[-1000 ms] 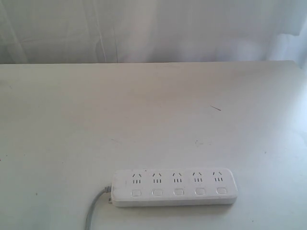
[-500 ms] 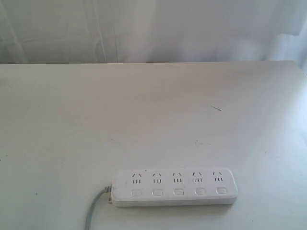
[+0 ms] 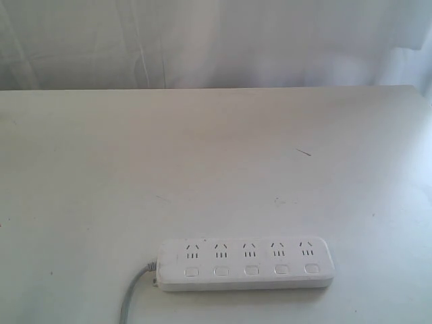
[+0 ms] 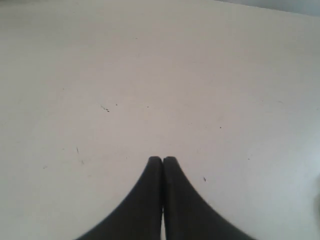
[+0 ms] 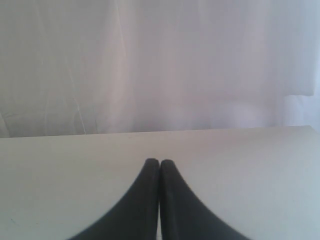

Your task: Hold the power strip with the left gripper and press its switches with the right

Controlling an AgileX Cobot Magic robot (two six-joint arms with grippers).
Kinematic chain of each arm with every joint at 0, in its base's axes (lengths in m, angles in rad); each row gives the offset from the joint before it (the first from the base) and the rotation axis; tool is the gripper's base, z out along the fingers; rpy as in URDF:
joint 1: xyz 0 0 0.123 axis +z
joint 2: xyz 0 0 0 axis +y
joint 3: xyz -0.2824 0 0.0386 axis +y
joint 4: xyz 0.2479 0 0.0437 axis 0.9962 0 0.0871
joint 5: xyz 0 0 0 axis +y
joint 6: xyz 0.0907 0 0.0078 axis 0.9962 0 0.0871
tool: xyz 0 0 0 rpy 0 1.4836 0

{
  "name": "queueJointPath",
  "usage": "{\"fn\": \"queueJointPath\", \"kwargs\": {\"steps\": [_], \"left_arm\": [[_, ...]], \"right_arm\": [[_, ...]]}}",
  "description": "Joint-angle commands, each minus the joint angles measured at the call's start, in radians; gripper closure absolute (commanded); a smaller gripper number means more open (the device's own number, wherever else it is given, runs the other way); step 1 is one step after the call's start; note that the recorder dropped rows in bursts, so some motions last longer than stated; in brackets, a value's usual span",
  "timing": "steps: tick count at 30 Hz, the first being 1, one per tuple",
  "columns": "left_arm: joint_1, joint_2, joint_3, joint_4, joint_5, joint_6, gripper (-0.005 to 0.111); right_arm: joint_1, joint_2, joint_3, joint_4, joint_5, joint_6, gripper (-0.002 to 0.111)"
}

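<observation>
No change in the last second: the power strip [image 3: 246, 263] lies flat on the table [image 3: 202, 155] exactly as before, untouched, so holding has not begun. A grey cord [image 3: 131, 297] leaves the strip's left end, and the switches [image 3: 251, 271] run along its near side. The left gripper [image 4: 162, 160] is clenched and empty, with the strip outside its view. The right gripper [image 5: 159, 162] is likewise clenched and empty. Nothing obstructs the strip.

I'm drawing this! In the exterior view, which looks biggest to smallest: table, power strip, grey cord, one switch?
1. table
2. power strip
3. grey cord, only its visible part
4. one switch; all five look alike
</observation>
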Motion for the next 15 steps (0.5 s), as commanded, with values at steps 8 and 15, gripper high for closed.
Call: {"fn": "queueJointPath", "kwargs": {"steps": [8,15], "left_arm": [[0.001,-0.005,0.003,0.001,0.050,0.065,0.107],[0.001,-0.005,0.003,0.020,0.040,0.073,0.107]], "right_arm": [[-0.008,-0.005,0.005,-0.005,0.001,-0.010,0.108],[-0.008,-0.005,0.005,-0.005,0.002,0.011,0.108]]}}
